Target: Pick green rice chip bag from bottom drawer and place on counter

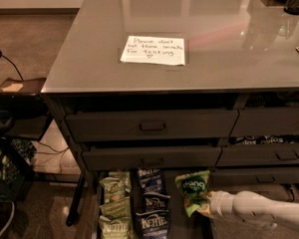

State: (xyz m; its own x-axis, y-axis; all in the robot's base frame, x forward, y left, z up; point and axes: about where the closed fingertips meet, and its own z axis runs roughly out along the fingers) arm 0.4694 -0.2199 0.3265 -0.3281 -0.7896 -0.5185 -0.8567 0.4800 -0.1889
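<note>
The green rice chip bag stands upright with its white lettering showing, at the right side of the open bottom drawer, just below the middle drawer front. My gripper reaches in from the lower right on a white arm. It is shut on the bag's lower right corner and holds it up. The fingers are mostly hidden behind the bag. The glossy grey counter is above, with a white handwritten note on it.
Olive-green Kettle bags and dark blue Kettle bags lie in rows in the bottom drawer. Two closed drawers with recessed handles sit above. A right-hand drawer shows snack bags. A black stand and cables are at left.
</note>
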